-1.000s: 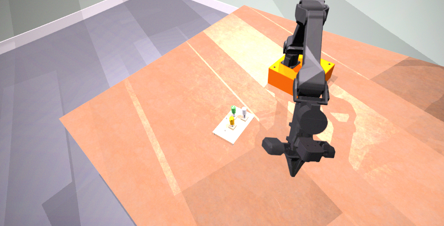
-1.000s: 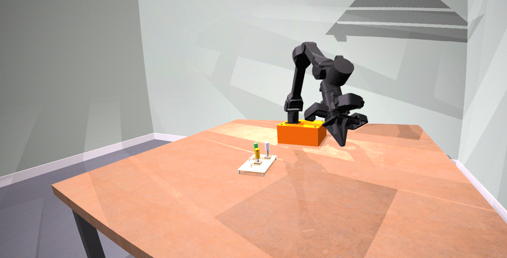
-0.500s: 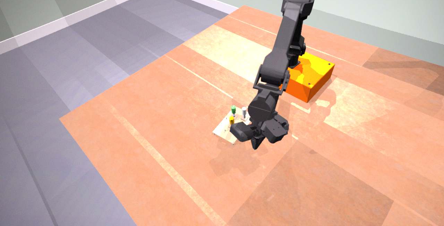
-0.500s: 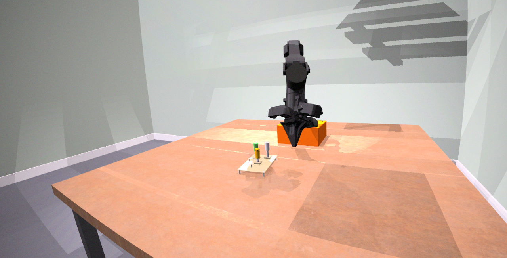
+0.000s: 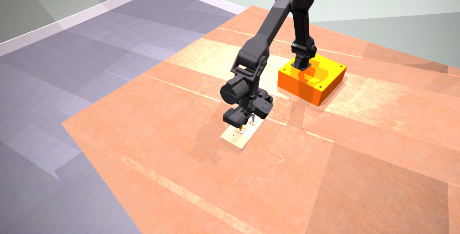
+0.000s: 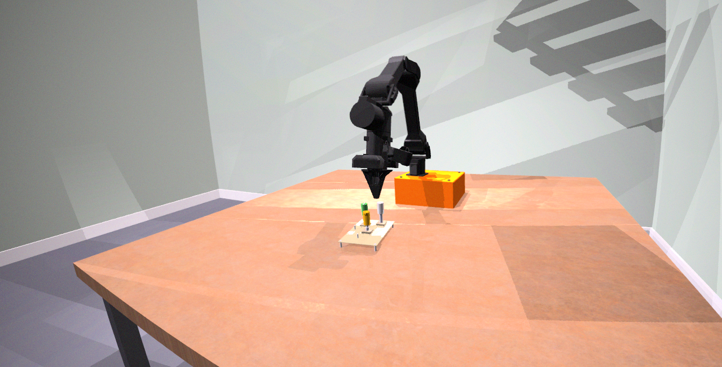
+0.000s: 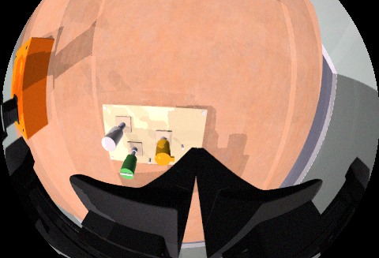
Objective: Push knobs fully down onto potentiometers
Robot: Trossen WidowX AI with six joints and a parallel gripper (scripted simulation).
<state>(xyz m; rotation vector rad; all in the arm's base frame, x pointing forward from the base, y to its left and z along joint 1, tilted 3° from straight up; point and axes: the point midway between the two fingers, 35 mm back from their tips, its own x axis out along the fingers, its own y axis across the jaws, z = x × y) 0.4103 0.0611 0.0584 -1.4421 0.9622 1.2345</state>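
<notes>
Matte charcoal-black arm, boxy links w/ rounded cylindrical joint housings. Bright orange box base, yellower top, small dark screws at corners. Black claw: two wedge fingers tapering to sharp pt, thin seam btwn them.

tabletop: orange-brown wood, pale streaks, shadow patches | circuit board: pale, on short legs, near the middle of the tabletop | orange base block: flat on the tabletop, at about 1 o'clock from the circuit board in the exterior view, apart from it
</notes>
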